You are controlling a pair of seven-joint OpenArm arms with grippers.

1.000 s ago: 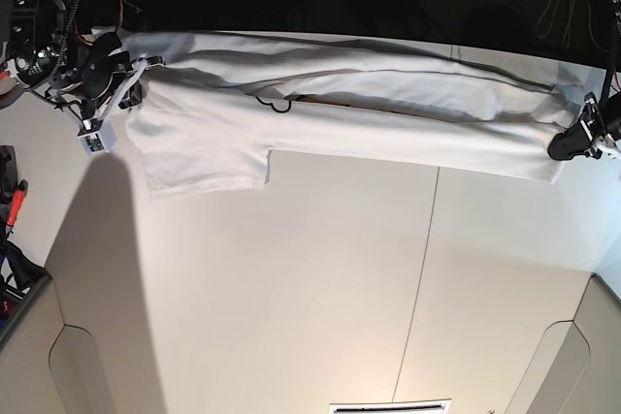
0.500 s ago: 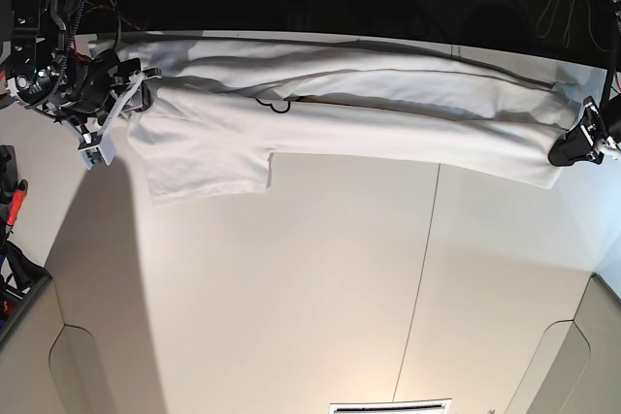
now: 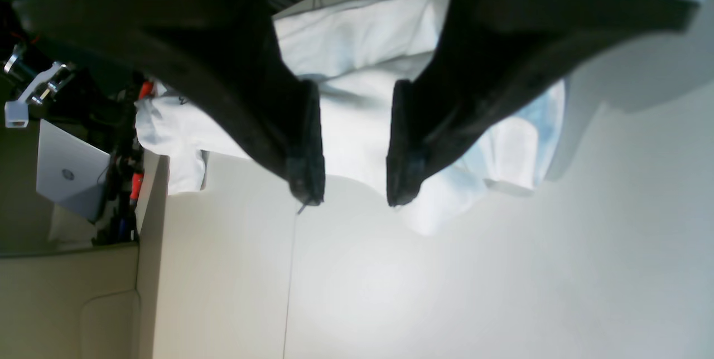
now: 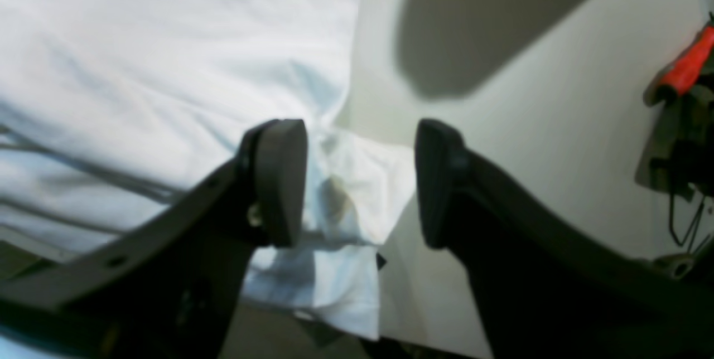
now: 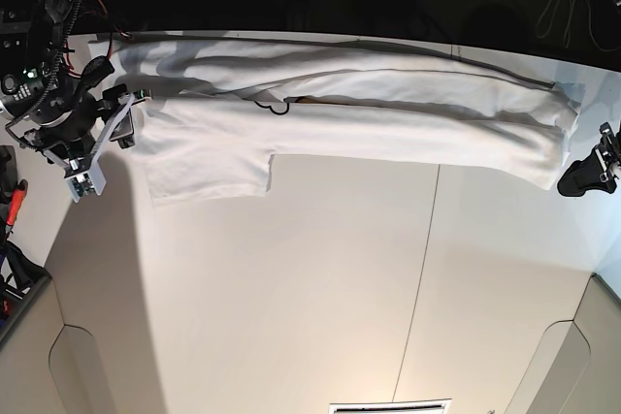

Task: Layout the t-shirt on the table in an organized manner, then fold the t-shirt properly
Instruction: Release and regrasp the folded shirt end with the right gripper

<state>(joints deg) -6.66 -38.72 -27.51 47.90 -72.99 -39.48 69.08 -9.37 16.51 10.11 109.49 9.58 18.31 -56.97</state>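
Note:
The white t-shirt (image 5: 369,118) lies stretched in a long folded band along the far edge of the table (image 5: 320,288), one sleeve hanging toward me at the left. My right gripper (image 5: 122,125) hovers just off the shirt's left end. In the right wrist view, my right gripper (image 4: 360,186) is open above a shirt (image 4: 139,69) corner, holding nothing. My left gripper (image 5: 576,181) is just beyond the shirt's right end. In the left wrist view, my left gripper (image 3: 352,192) is open, and the shirt (image 3: 357,58) lies behind the gap.
A thin dark seam (image 5: 422,269) crosses the tabletop. Red-handled tools (image 5: 15,203) sit off the table's left side, and one such tool (image 4: 686,66) shows in the right wrist view. A laptop (image 3: 70,175) stands beyond the table. Beige panels (image 5: 87,375) flank the near corners.
Both grippers have opened and let go of the shirt's ends. The right gripper drew back off the left end, and the left gripper drew back off the right end. The shirt settled flat.

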